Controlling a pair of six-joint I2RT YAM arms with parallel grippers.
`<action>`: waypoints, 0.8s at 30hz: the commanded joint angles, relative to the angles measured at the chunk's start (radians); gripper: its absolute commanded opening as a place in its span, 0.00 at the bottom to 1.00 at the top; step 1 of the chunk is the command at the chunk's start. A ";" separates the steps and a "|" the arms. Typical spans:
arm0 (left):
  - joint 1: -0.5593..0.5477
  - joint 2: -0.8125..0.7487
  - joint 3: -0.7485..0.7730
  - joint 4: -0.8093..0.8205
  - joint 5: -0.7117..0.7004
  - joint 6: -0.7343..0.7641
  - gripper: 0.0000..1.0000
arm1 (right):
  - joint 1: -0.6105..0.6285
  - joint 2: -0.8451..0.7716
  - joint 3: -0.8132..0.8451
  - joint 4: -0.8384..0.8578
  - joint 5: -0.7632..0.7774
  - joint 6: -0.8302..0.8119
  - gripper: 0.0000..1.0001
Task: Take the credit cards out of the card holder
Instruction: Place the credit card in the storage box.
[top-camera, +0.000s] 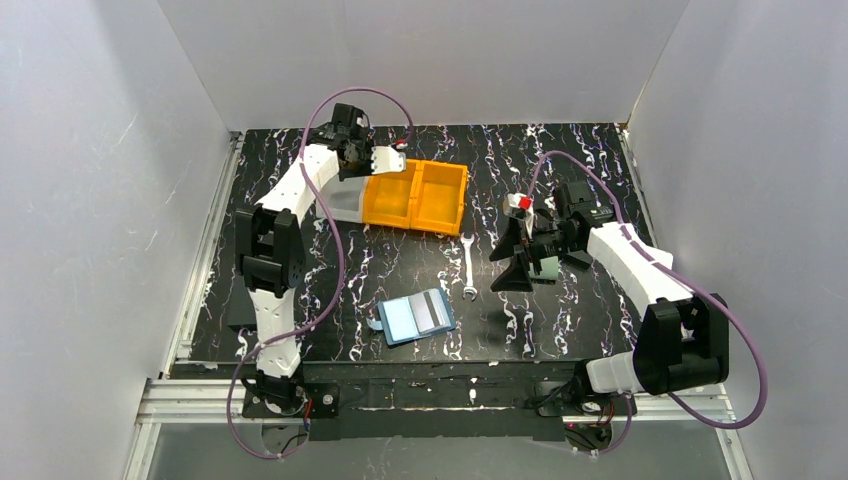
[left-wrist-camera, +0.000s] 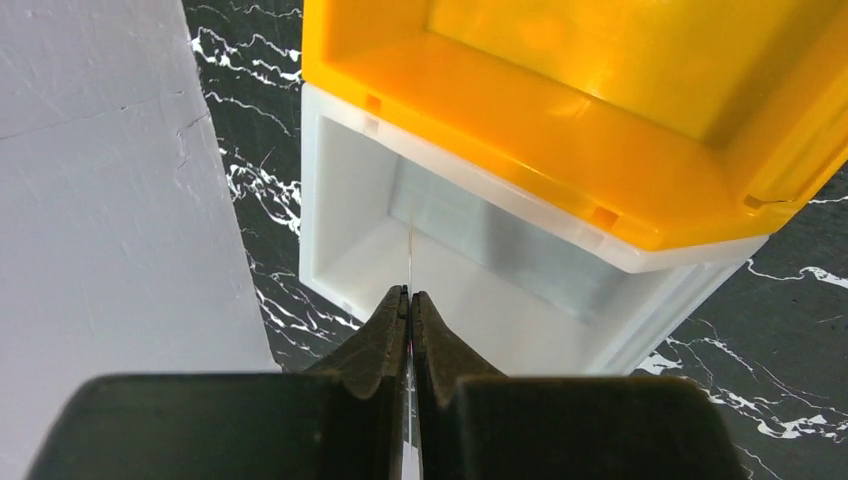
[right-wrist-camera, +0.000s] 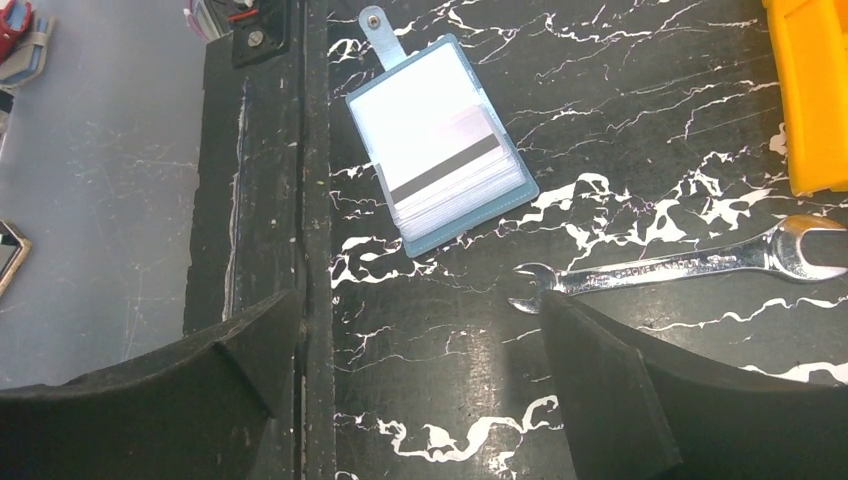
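The blue card holder (top-camera: 418, 316) lies open on the black marbled table near the front edge, snap flap to its left. Its top clear pocket shows a pale credit card (right-wrist-camera: 440, 150) with a dark stripe. My left gripper (top-camera: 352, 168) hangs at the back left over a white bin (left-wrist-camera: 450, 270). It is shut (left-wrist-camera: 410, 295) on another credit card (left-wrist-camera: 411, 255), seen edge-on as a thin line poking out past the fingertips. My right gripper (top-camera: 520, 255) stands open (right-wrist-camera: 420, 330) above the table, right of the card holder (right-wrist-camera: 440, 140), with nothing between its fingers.
An orange two-compartment bin (top-camera: 420, 195) sits at the back, butted against the white bin (top-camera: 345, 203). A small steel wrench (top-camera: 468, 268) lies between the bins and the holder, close to my right finger (right-wrist-camera: 620, 390). White walls enclose the table.
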 joint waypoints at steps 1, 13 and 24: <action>0.024 0.008 0.055 -0.010 0.054 0.030 0.00 | -0.007 -0.024 0.004 -0.011 -0.054 -0.015 0.98; 0.053 0.086 0.074 -0.011 0.132 0.019 0.00 | -0.012 -0.003 0.007 -0.025 -0.062 -0.028 0.98; 0.073 0.139 0.087 0.036 0.183 0.051 0.00 | -0.016 0.008 0.007 -0.026 -0.067 -0.030 0.98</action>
